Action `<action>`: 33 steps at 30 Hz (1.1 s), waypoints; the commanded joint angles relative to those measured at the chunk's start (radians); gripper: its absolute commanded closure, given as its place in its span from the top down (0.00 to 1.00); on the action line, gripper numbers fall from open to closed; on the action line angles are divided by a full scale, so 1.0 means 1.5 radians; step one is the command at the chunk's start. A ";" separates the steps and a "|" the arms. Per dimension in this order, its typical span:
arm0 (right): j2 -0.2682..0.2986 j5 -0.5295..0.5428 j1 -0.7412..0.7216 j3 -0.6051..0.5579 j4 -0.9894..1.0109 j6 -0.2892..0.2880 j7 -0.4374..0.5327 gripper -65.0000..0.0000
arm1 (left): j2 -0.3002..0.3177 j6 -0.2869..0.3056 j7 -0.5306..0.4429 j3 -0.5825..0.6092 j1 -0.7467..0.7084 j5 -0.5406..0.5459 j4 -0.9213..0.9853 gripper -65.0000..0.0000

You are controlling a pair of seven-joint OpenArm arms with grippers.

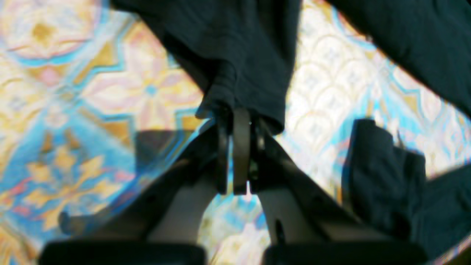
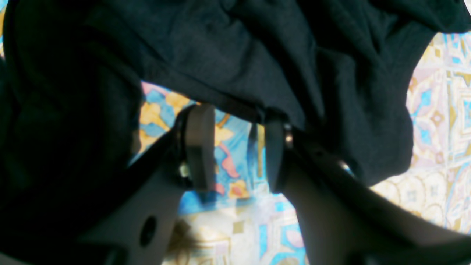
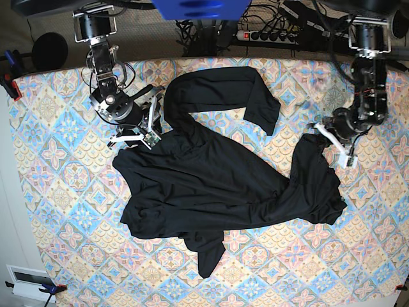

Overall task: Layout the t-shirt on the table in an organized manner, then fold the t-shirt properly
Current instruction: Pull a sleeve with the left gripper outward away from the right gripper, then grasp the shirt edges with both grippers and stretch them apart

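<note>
t-shirt (image 3: 211, 185) sprawls crumpled mid-frame on my table (image 3: 51, 185); left gripper (image 1: 237, 114) pinches its edge at right, right gripper (image 2: 235, 147) gapes at upper left, above the fabric's edge.

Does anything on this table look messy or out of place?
Yes. The t-shirt lies crumpled and twisted on the table, one long sleeve curling away at the top, nothing flat or squared. The left gripper pinches one edge.

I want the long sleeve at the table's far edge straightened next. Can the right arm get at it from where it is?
Probably yes. The right gripper sits open at the t-shirt edge, holding nothing, and the sleeve lies flat just beside it with nothing between. The left gripper is shut on the far side.
</note>
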State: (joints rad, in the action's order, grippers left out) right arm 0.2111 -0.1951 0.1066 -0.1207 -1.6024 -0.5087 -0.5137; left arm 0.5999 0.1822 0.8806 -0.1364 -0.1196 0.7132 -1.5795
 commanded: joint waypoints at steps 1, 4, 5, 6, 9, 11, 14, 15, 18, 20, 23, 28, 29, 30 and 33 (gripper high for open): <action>0.004 0.001 -0.005 0.002 -0.006 0.001 0.001 0.33 | 0.028 0.000 -0.011 -0.025 -0.003 0.010 -0.013 0.00; 0.004 0.001 -0.005 0.002 0.000 0.001 0.001 0.33 | 0.058 0.000 -0.011 -0.066 -0.020 0.012 -0.014 0.00; 0.004 0.001 -0.006 0.002 0.005 0.001 0.001 0.33 | 0.066 0.000 -0.011 -0.074 -0.020 0.011 -0.012 0.00; 0.004 0.001 -0.008 0.002 0.013 0.001 0.001 0.33 | 0.076 0.000 -0.011 -0.082 -0.020 0.010 -0.011 0.00; 0.004 0.001 -0.009 0.002 0.031 0.002 0.001 0.33 | 0.110 0.000 -0.011 -0.098 -0.020 0.010 -0.010 0.00; 0.004 0.001 -0.008 0.002 0.032 0.002 0.001 0.33 | 0.127 0.000 -0.012 -0.124 -0.020 0.010 -0.009 0.00; 0.004 0.001 -0.006 0.003 0.028 0.003 0.001 0.33 | 0.141 0.000 -0.012 -0.186 -0.014 0.007 0.029 0.00; 0.004 0.001 -0.006 0.006 0.028 0.003 0.001 0.33 | 0.147 0.000 -0.013 -0.203 -0.013 -0.004 0.047 0.00; 0.004 0.001 -0.006 0.010 0.027 0.004 0.001 0.33 | 0.147 0.000 -0.057 -0.226 0.021 -0.047 0.098 0.00; 0.004 0.001 -0.006 0.016 0.027 0.004 0.001 0.33 | 0.147 -0.001 -0.087 -0.229 0.033 -0.072 0.138 0.00; 0.004 0.001 -0.007 0.035 0.030 0.004 0.001 0.33 | 0.147 -0.001 -0.134 -0.230 0.046 -0.081 0.182 0.00; 0.004 0.002 -0.006 0.050 0.025 0.004 0.000 0.33 | 0.141 -0.001 -0.152 -0.226 0.062 -0.079 0.201 0.01; 0.004 0.002 -0.006 0.055 0.020 0.004 0.000 0.33 | 0.133 -0.002 -0.152 -0.228 0.062 -0.079 0.201 0.02; 0.004 0.002 -0.006 0.056 0.013 0.004 0.000 0.33 | 0.127 -0.002 -0.155 -0.229 0.066 -0.079 0.201 0.03; 0.003 0.024 -0.006 0.056 -0.012 0.004 -0.001 0.34 | 0.116 -0.004 -0.151 -0.226 0.085 -0.079 0.201 0.11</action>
State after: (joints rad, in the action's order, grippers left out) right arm 0.2089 -0.1722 0.1062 -0.0414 -1.5978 -0.5037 -0.5350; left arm 0.7406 0.1841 0.6777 -0.4633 -0.0067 0.5983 -1.2629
